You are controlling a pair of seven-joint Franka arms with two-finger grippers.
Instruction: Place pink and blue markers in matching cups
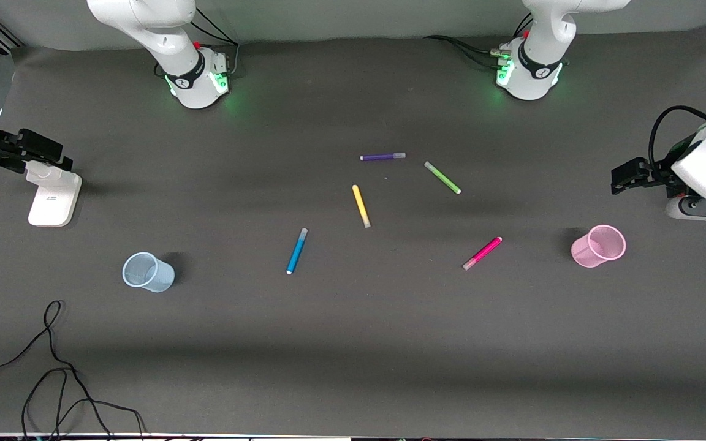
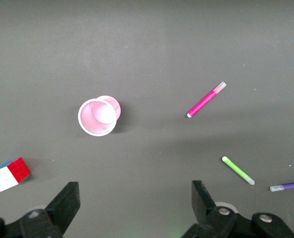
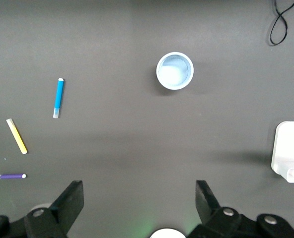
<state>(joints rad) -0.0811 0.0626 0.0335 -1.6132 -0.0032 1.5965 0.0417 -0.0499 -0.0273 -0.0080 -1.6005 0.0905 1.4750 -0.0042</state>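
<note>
1. At the middle of the table (image 1: 353,367), lying flat and well apart: pink marker (image 1: 482,253) toward the left arm's end, blue marker (image 1: 296,250) toward the right arm's end (neither yet touched).
2. Near the left arm's end, standing upright and empty: pink cup (image 1: 599,245); near the right arm's end, likewise waiting: blue cup (image 1: 148,272).
3. Hovering over the table's edge beside the pink cup, fingers spread wide and holding nothing: left gripper (image 2: 132,208).
4. Hovering at the other end above a white stand (image 1: 54,197), jaws likewise spread and carrying nothing: right gripper (image 3: 139,206).
5. Lying farther from the front camera, outside the task: purple marker (image 1: 382,157), green marker (image 1: 442,177), yellow marker (image 1: 361,206).
6. Risking, judging from this layout: pinching the yellow marker instead of the blue one (lying close by); rolling a slim marker away under an off-centre closing; tipping a light cup when lowering a marker against its rim.
</note>
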